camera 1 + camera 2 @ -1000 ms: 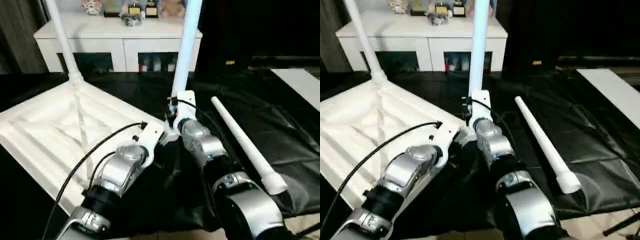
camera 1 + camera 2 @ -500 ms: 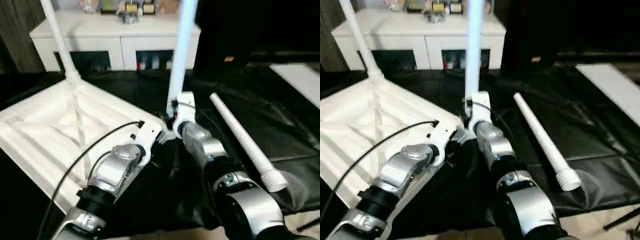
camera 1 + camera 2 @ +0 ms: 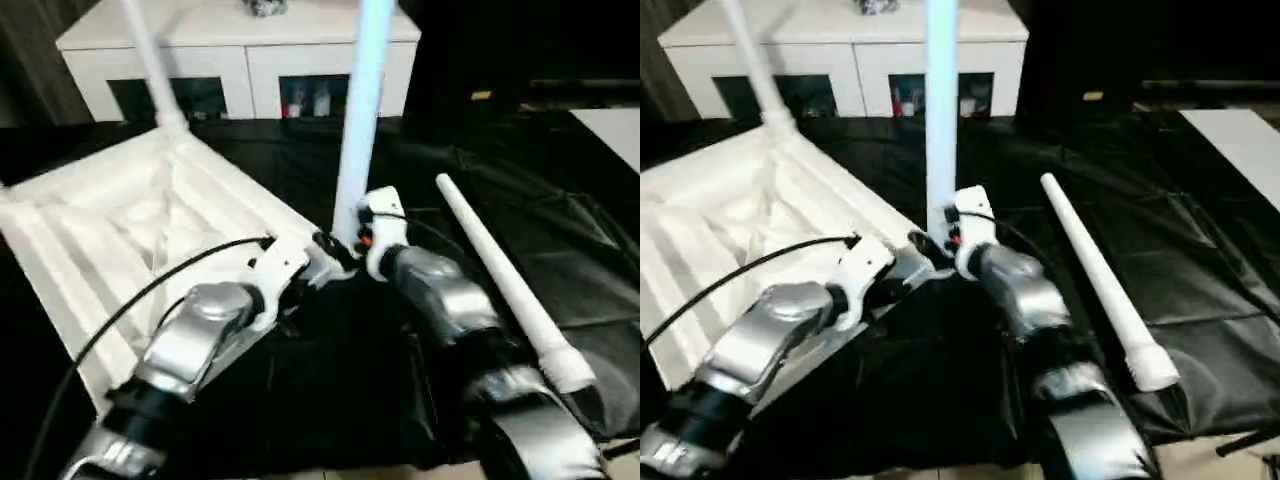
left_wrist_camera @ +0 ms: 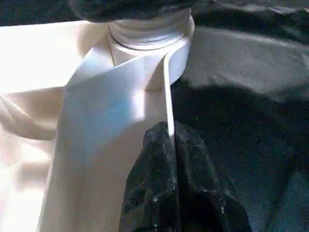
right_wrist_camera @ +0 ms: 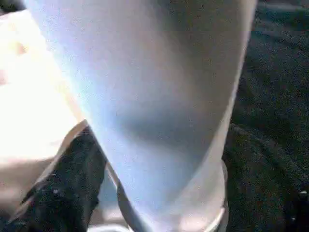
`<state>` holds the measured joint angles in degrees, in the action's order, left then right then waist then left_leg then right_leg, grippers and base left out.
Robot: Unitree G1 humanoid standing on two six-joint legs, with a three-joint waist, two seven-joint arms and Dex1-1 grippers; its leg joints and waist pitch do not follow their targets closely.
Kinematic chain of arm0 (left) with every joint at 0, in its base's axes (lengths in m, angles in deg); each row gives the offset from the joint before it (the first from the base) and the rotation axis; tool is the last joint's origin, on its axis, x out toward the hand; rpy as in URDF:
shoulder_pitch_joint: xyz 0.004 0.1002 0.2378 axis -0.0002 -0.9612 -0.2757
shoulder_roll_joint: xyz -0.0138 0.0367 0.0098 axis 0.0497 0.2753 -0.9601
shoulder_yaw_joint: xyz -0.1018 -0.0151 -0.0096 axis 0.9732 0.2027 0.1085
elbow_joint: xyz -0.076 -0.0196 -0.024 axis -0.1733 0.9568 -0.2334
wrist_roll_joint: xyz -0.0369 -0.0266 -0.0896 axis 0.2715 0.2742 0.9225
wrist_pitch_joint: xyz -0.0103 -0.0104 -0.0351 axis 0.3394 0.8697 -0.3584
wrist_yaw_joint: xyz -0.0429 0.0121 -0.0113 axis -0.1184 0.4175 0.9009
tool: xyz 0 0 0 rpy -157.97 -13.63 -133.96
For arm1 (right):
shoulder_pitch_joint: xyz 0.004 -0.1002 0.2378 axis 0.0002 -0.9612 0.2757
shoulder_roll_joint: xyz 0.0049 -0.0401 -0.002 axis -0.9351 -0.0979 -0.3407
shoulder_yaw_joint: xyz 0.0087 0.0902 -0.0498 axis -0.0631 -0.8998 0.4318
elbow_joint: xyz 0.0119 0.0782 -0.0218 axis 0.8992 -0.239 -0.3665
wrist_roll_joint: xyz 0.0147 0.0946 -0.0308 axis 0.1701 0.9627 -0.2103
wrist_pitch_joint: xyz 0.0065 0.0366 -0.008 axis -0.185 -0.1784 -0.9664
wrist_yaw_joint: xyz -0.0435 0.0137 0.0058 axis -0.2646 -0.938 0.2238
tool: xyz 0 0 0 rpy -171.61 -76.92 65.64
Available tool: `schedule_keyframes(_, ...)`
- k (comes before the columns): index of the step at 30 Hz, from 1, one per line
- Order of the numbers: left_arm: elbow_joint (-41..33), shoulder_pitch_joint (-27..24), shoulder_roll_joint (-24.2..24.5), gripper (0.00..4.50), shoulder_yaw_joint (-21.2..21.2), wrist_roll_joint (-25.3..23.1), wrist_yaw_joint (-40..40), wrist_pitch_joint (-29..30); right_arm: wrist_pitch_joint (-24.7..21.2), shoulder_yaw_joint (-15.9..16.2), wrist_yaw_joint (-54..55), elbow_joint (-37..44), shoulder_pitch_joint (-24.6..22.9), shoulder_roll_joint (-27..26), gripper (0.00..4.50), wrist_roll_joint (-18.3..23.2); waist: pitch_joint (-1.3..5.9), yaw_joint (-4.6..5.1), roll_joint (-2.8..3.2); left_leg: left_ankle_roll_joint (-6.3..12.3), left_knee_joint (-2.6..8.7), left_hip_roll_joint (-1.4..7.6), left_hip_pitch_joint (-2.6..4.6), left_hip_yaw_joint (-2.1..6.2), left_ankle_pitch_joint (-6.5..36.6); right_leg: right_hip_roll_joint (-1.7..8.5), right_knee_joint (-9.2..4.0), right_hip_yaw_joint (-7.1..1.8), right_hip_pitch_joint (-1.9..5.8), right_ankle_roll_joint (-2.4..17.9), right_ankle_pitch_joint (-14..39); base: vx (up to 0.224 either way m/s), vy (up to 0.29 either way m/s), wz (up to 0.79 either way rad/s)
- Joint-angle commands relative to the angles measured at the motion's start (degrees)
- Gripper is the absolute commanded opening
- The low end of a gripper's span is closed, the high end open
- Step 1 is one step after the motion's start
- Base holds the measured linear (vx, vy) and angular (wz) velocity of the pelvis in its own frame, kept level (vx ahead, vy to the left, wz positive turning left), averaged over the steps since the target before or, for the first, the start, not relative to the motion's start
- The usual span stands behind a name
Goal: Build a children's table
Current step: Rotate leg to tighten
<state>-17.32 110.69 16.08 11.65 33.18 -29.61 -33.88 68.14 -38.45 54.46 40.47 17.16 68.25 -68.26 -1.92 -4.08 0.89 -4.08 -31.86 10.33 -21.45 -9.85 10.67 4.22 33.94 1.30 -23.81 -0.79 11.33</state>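
The white tabletop [image 3: 110, 240] lies ribbed side up on a black cloth. One white leg [image 3: 150, 60] stands in its far corner socket. A second leg [image 3: 360, 120] stands upright in the near right corner socket [image 4: 149, 36]. My right gripper [image 3: 350, 238] is open around this leg's base, which fills the right wrist view, with a black finger [image 5: 63, 193] on each side of it. My left gripper [image 3: 318, 262] pinches the tabletop's thin rim just below that socket, its fingers [image 4: 159, 193] closed on the rim. A third leg [image 3: 500, 280] lies loose on the cloth to the right.
A white cabinet [image 3: 240, 60] with glass doors stands behind the tabletop. The black cloth [image 3: 560, 200] is wrinkled to the right, and a pale panel [image 3: 615, 125] shows at the far right edge. A black cable [image 3: 150, 300] runs over my left forearm.
The whole picture has shifted as the head camera moved closer and down. My left gripper keeps its hold at the near right corner, my right gripper has opened, and the leg stays upright.
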Motion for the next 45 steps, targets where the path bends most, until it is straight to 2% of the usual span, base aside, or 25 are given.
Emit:
schedule_keyframes(1, 0.6, -2.0, 1.2, 0.0, -2.3, 0.8, 3.7, -1.3, -0.7, 1.4, -4.4, 4.2, -1.3, 1.6, 4.4, 0.7, 2.99, -0.11, -0.02, 2.62, 2.9, 1.97, 0.62, 0.08, 5.9, 2.54, -2.52, -1.47, 3.49, 13.2, -7.1, 0.0, 0.0, 0.0)
schedule_keyframes(5, -3.1, -4.0, 4.9, 0.0, -3.5, 2.8, 11.3, -5.0, -0.8, 3.5, -12.1, 9.5, -4.3, 6.0, 4.47, 0.9, 2.79, -0.4, 0.05, 2.18, 2.97, 2.22, 0.74, 0.05, 8.0, 2.75, -2.73, -1.65, 3.39, 12.9, -2.0, 0.0, 0.0, 0.0)
schedule_keyframes(7, -5.6, -5.0, 7.2, 0.0, -4.4, 3.9, 15.5, -5.2, -0.2, 5.2, -16.1, 11.4, -5.3, 8.7, 4.47, 0.7, 2.77, -0.76, 0.26, 1.87, 2.93, 2.26, 1.12, -0.01, 9.1, 2.55, -2.8, -1.61, 3.05, 13.1, 0.1, 0.0, 0.0, 0.0)
schedule_keyframes(10, -6.7, -5.5, 8.6, 0.0, -4.6, 4.4, 17.3, -4.8, 0.5, 6.3, -19.5, 12.7, -6.1, 10.8, 4.47, 0.6, 2.72, -0.89, 0.25, 1.58, 2.85, 2.3, 1.21, -0.11, 9.1, 2.44, -2.65, -1.59, 2.93, 13.5, -0.3, 0.0, 0.0, 0.0)
schedule_keyframes(14, -7.2, -5.8, 9.2, 0.0, -3.8, 5.5, 18.6, -5.4, 1.3, 7.4, -23.8, 14.4, -7.0, 13.1, 4.47, 0.8, 2.81, -0.98, 0.22, 1.49, 2.74, 2.24, 1.13, -0.04, 8.6, 2.57, -2.39, -1.52, 3.15, 13.9, -0.8, 0.0, 0.0, 0.0)
schedule_keyframes(20, -6.5, -5.8, 10.4, 0.0, -3.0, 5.5, 19.9, -6.6, 2.3, 9.9, -30.7, 16.3, -8.3, 16.4, 4.47, 0.9, 3.03, -1.21, -0.16, 3.85, 2.11, 2.08, 0.78, -0.01, 5.5, 2.77, -1.97, -1.49, 3.58, 14.7, -3.8, 0.0, 0.0, 0.0)
schedule_keyframes(22, -6.1, -5.7, 10.7, 0.0, -2.7, 5.4, 20.5, -7.0, 2.0, 10.7, -33.1, 17.0, -8.9, 17.4, 4.13, 1.3, 3.05, -1.22, -0.14, 3.96, 2.06, 2.09, 0.84, -0.02, 5.8, 2.68, -1.96, -1.4, 3.52, 15.0, -3.5, 0.0, 0.0, 0.0)
schedule_keyframes(24, -5.8, -5.5, 10.9, 0.0, -2.6, 5.3, 20.8, -7.1, 2.2, 10.9, -34.2, 16.6, -9.0, 17.6, 4.13, 1.3, 2.99, -1.17, -0.07, 3.88, 2.08, 2.13, 0.8, 0.03, 6.6, 2.69, -1.97, -1.37, 3.49, 15.2, -2.5, 0.0, 0.0, 0.0)
schedule_keyframes(26, -5.7, -5.5, 11.0, 0.0, -2.6, 5.3, 20.8, -7.1, 2.3, 10.8, -34.4, 16.1, -8.9, 17.5, 3.8, 1.3, 2.92, -1.13, -0.09, 3.47, 2.1, 2.19, 0.88, 0.04, 7.6, 2.74, -2.07, -1.39, 3.4, 15.2, -0.9, 0.0, 0.0, 0.0)
schedule_keyframes(27, -5.6, -5.4, 11.0, 0.0, -2.6, 5.4, 20.9, -7.2, 2.4, 10.8, -34.6, 15.6, -8.8, 17.5, 3.71, 1.3, 2.9, -1.17, 0.08, 3.15, 2.11, 2.24, 0.94, 0.08, 8.4, 2.8, -2.09, -1.42, 3.33, 15.2, 0.3, 0.0, 0.0, 0.0)
schedule_keyframes(29, -5.6, -5.3, 11.1, 0.0, -2.6, 5.4, 21.0, -7.3, 2.6, 10.8, -34.8, 15.3, -8.7, 17.5, 3.67, 1.4, 2.82, -1.14, 0.0, 2.6, 2.17, 2.27, 0.91, 0.11, 9.3, 2.79, -2.16, -1.44, 3.3, 15.0, 1.8, 0.0, 0.0, 0.0)
schedule_keyframes(33, -5.4, -5.3, 11.2, 0.0, -2.6, 5.4, 21.1, -7.5, 2.8, 10.8, -34.9, 14.3, -8.5, 17.2, 3.26, 1.2, 2.72, -1.08, 0.07, 1.42, 2.25, 2.29, 0.96, 0.14, 11.7, 2.83, -2.33, -1.48, 3.14, 14.6, 4.7, 0.0, 0.0, 0.0)
schedule_keyframes(36, -5.2, -5.2, 11.2, 0.0, -2.6, 5.3, 21.4, -7.6, 3.1, 10.8, -34.9, 13.8, -8.4, 17.1, 2.87, 0.9, 2.85, -1.09, 0.1, 1.4, 2.13, 2.23, 0.91, 0.16, 10.9, 2.78, -2.17, -1.47, 3.21, 14.5, 3.7, 0.0, 0.0, 0.0)
schedule_keyframes(40, -5.0, -5.2, 11.3, 0.0, -2.7, 5.1, 21.9, -7.7, 3.8, 11.2, -34.7, 12.4, -8.4, 16.9, 2.67, 0.0, 3.01, -1.07, 0.13, 1.99, 1.9, 2.14, 0.86, 0.14, 9.3, 2.7, -1.88, -1.37, 3.29, 15.1, 0.8, 0.0, 0.0, 0.0)
schedule_keyframes(45, -4.9, -5.1, 11.3, 0.0, -2.9, 5.2, 22.4, -7.7, 4.2, 11.5, -34.3, 11.7, -8.7, 16.5, 2.59, -0.3, 2.98, -1.06, 0.11, 2.11, 1.89, 2.15, 0.87, 0.14, 9.9, 2.75, -1.93, -1.37, 3.33, 15.2, 1.7, 0.0, 0.0, 0.0)
